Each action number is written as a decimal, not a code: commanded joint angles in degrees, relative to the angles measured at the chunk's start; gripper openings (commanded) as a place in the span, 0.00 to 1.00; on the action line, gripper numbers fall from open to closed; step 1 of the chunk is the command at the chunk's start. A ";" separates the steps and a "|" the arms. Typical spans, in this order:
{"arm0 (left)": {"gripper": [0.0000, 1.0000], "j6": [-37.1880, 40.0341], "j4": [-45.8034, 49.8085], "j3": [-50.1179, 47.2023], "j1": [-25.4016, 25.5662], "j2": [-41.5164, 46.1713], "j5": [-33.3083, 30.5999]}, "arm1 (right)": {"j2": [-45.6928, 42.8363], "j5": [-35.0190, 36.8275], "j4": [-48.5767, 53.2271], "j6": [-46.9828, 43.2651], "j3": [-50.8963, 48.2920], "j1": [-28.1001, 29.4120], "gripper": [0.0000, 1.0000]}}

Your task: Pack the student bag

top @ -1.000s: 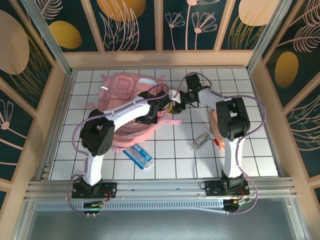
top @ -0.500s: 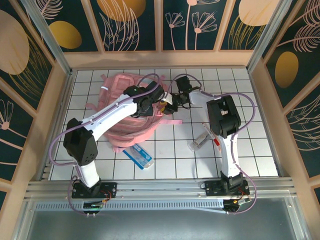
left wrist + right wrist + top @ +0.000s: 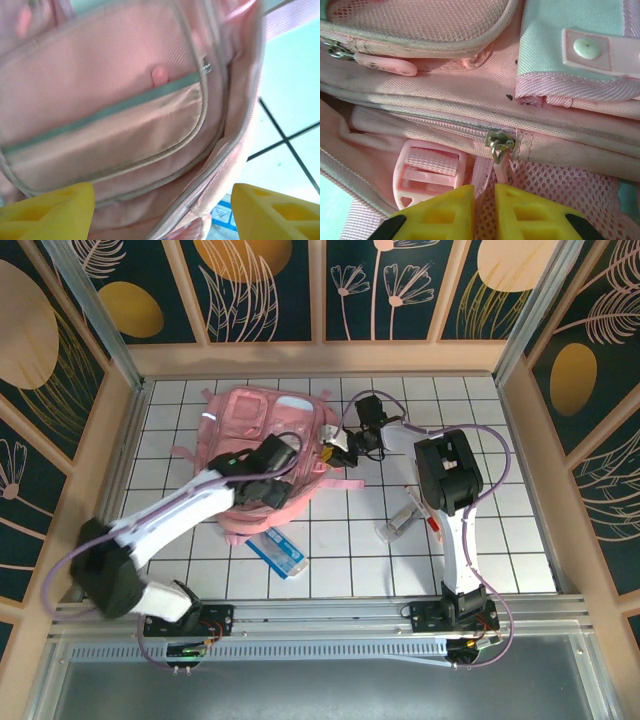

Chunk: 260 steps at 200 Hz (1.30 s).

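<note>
Right tool (image 3: 484, 200) sits part open at the zip pull (image 3: 499, 145) of the pink bag (image 3: 245, 420), near the desk's (image 3: 520, 540) middle; left tool (image 3: 162, 210) hovers released above. A thin grip could slip, or drag the unsteadied bag.

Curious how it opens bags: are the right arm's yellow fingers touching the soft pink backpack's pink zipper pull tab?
Touching. The right wrist view shows the pink zipper pull tab at the tip of one right gripper finger.

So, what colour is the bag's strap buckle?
The buckle is pale pink; clearest in right wrist view.
</note>
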State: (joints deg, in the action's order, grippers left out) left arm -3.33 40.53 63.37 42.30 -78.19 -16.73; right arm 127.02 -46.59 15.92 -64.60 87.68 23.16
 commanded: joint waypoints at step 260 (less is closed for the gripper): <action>0.56 46.59 -13.87 -8.13 -8.36 -11.60 -5.40 | -0.63 -3.51 -10.23 6.33 -3.15 1.18 0.24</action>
State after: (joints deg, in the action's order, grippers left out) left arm 41.80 27.18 53.45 34.26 -88.01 -19.68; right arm 127.02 -48.12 6.28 -58.96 84.95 23.79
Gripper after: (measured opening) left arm 0.585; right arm 0.254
